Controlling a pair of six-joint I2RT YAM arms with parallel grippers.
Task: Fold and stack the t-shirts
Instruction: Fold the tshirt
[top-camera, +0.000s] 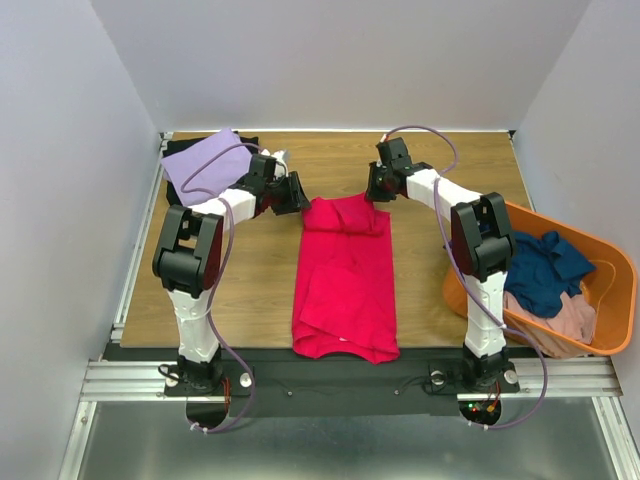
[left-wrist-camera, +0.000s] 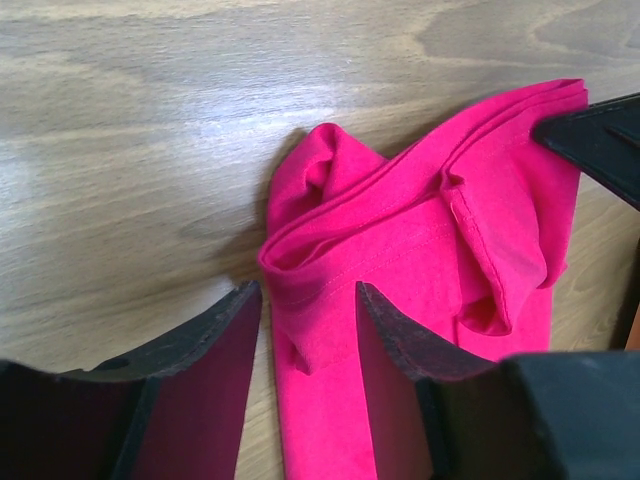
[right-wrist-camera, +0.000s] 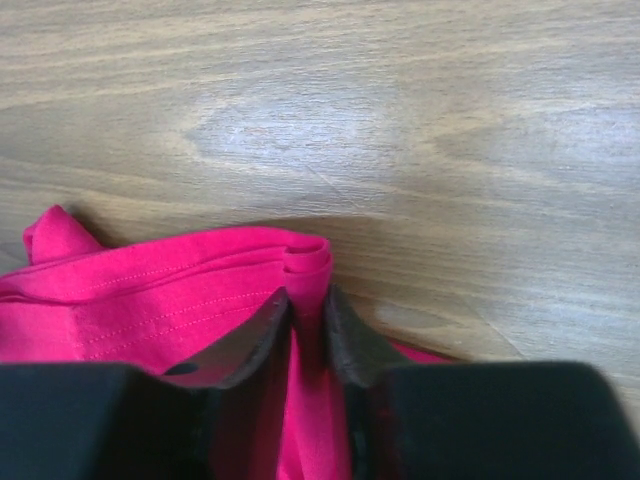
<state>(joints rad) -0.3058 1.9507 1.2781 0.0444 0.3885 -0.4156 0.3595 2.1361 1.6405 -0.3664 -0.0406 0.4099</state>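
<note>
Corner pickup on crimson-pink t-shirt (top-camera: 345, 285), its far hem spanning between my two pincers.
My right gripper (right-wrist-camera: 307, 298) pinches the folded edge; my left gripper (left-wrist-camera: 308, 292) stands spread astride the other corner. I'd close left on all layers, then lift both level.

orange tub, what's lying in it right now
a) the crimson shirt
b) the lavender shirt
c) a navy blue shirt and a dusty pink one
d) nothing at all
c: the orange tub holds a navy blue shirt bunched on top of a dusty pink shirt, while the lavender shirt and the crimson shirt lie outside it on the table.
</note>
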